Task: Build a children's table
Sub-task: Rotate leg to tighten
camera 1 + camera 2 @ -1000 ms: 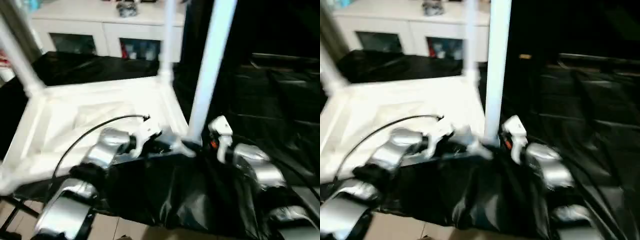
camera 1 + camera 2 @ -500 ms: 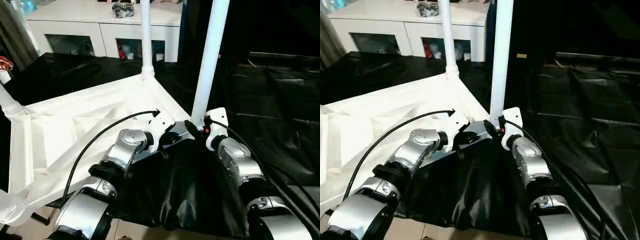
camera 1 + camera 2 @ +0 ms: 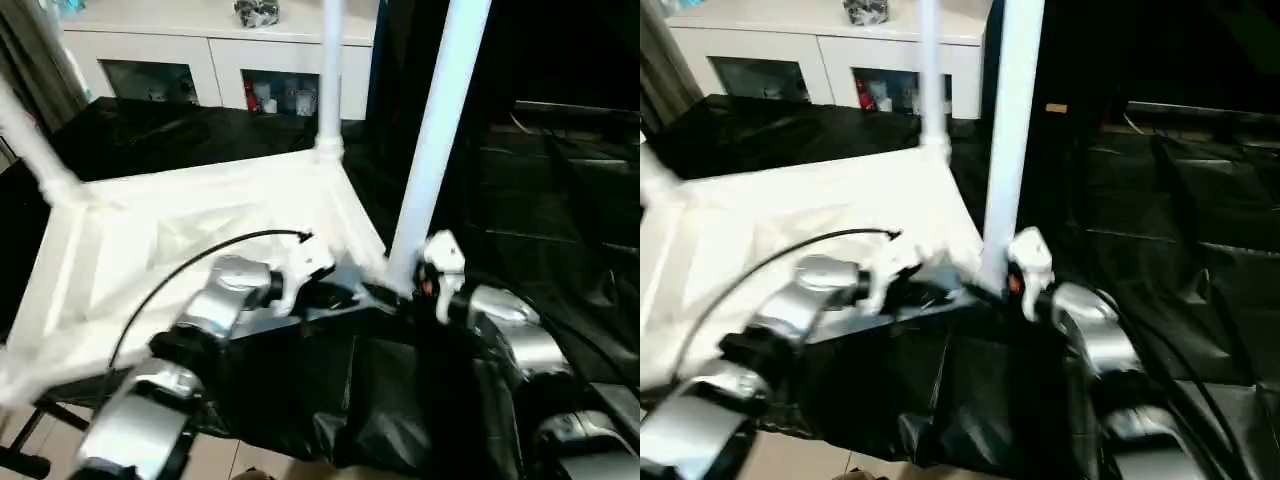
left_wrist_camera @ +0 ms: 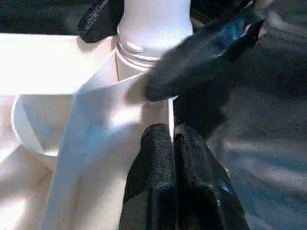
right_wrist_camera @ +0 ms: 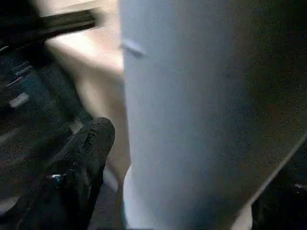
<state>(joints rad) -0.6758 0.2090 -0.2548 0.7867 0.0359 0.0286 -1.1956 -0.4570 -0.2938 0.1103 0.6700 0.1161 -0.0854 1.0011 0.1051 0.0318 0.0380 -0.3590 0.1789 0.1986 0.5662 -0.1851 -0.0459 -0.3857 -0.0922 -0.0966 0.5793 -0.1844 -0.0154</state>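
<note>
We see the right pincer (image 3: 404, 288) clamped around the near table leg (image 3: 437, 140); left pincer (image 4: 175, 158) closed, resting at the tabletop (image 3: 190, 240) corner socket (image 4: 139, 62).

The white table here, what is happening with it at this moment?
The robot is assembling the children's table. The table top lies upside down on black sheeting, ribbed underside up. Three legs stand in corner sockets. Both arms work at the near corner: the right end effector is around the base of the near leg, and the left end effector, fingers together, is at the top's edge beside that socket. A white cabinet stands behind.
</note>
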